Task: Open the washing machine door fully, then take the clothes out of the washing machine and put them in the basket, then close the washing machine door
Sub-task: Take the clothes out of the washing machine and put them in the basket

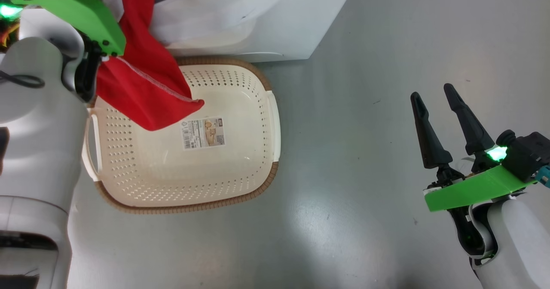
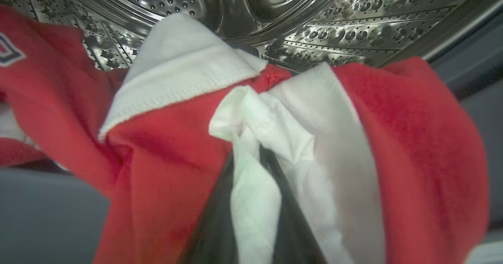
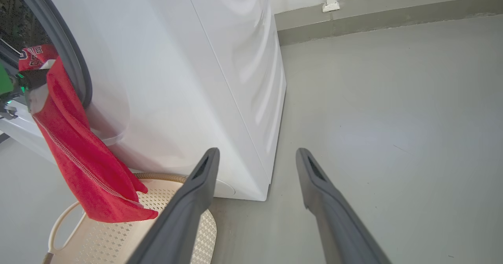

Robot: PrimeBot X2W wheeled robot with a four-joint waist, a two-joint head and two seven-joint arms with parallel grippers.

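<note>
While the left end effector (image 2: 247, 156) was clenched on a white fold of the clothes (image 1: 142, 87) at the mouth of the steel drum (image 2: 314, 20), a long red part of them hung down over the far left corner of the basket (image 1: 150, 177). I could not tell whether its lowest tip touched the bottom of the basket. The basket stood on the grey floor (image 1: 365, 151), and the washing machine (image 1: 240, 18) was just behind the basket, very near its brown rim. A sticker (image 1: 204, 133) lay inside the basket, near its middle, just beside the red tip. The right end effector (image 1: 432, 92) was well apart from the basket, on its right side, above the floor, with its two dark fingers spread and nothing between them.
</note>
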